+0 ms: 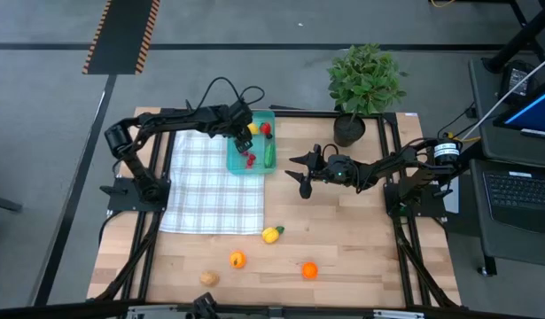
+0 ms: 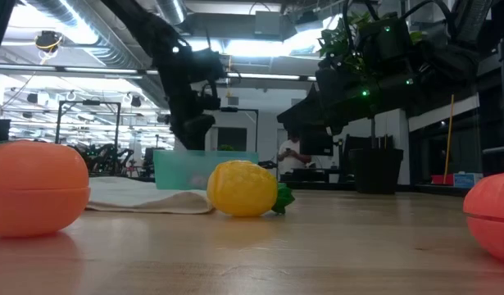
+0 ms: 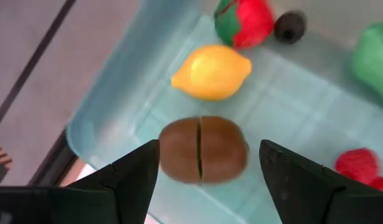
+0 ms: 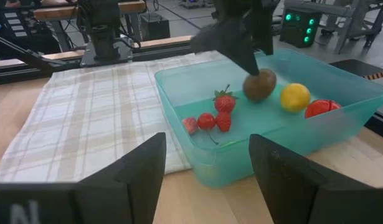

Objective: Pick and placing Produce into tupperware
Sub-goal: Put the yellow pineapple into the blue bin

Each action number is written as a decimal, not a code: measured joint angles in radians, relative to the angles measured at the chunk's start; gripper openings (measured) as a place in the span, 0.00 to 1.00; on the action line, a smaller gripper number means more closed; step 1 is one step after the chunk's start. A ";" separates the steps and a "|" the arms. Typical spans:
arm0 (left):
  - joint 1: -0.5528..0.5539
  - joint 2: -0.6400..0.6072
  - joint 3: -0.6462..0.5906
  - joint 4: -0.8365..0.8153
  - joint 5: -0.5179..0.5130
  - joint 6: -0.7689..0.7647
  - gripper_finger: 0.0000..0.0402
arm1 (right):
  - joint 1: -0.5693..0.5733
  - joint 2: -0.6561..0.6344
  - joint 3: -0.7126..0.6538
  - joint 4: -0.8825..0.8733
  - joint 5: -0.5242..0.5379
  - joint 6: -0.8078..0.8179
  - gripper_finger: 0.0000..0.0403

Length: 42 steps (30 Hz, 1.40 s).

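The teal tupperware point(image 1: 231, 165) stands at the checked cloth's far right corner. It holds a yellow lemon point(image 3: 211, 71), red pieces point(image 4: 216, 115), a green piece point(image 1: 269, 154) and a brown piece point(image 3: 202, 149). My left gripper point(image 3: 210, 155) reaches down into the tupperware and is open. Its fingers stand on either side of the brown piece, which lies on the container floor point(image 4: 260, 85). My right gripper point(image 1: 300, 175) waits open over bare table to the right of the tupperware. More produce lies near the front edge: a yellow piece point(image 1: 271, 234), two orange ones point(image 1: 237, 260) point(image 1: 309, 270) and a brown one point(image 1: 208, 278).
A white checked cloth point(image 1: 214, 182) lies left of the table's middle, under the tupperware's near end. A potted green plant point(image 1: 365, 84) stands at the far edge, right of the container. Bare wood stretches between the cloth and the right arm.
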 joint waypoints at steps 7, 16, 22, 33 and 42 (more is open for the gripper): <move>-0.096 -0.154 -0.010 -0.005 0.077 0.028 0.66 | 0.016 -0.021 0.000 0.000 -0.001 -0.107 0.58; -0.311 -0.512 -0.333 0.337 0.083 -0.056 0.66 | 0.084 -0.066 0.000 0.002 -0.003 -0.185 0.58; -0.507 -0.684 -0.583 0.630 0.058 -0.091 0.66 | 0.128 -0.066 0.000 0.007 -0.039 -0.212 0.58; -0.831 -0.746 -0.817 0.935 -0.113 -0.052 0.65 | 0.158 -0.066 0.000 0.009 -0.065 -0.140 0.58; -0.969 -0.746 -0.862 1.000 -0.111 -0.027 0.65 | 0.176 -0.066 0.000 0.018 -0.293 -0.130 0.58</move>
